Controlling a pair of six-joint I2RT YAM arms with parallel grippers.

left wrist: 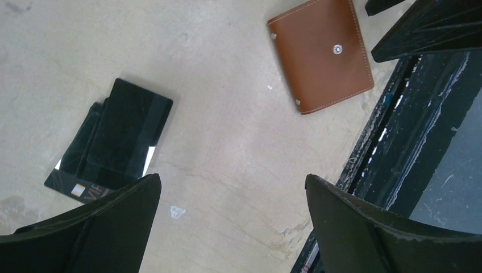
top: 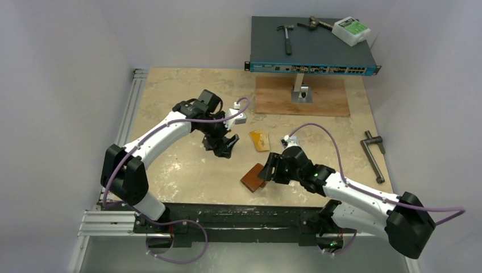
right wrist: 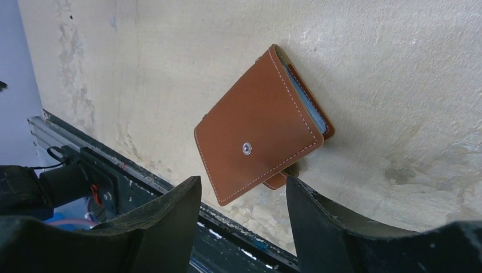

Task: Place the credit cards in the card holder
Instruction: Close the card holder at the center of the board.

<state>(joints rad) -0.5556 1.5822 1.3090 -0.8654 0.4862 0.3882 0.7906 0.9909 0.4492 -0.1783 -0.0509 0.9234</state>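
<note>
Left gripper (left wrist: 232, 181) is hanging wide apart, empty. Thin, stiff, slick black cards (left wrist: 122, 136) are lying flat just beside one finger, probably needing an edge pinch. Right gripper (right wrist: 243, 185) is gaping, soft leather holder (right wrist: 258, 142) just ahead.

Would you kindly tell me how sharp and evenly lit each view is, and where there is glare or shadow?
Top view: soft even light on the table, gold card slightly fuzzy. Left wrist: holder crisp, pale glare on the black cards, left tool dark and blurred. Right wrist: holder sharp, soft shadow beneath it, right tool dark, unfocused.
</note>
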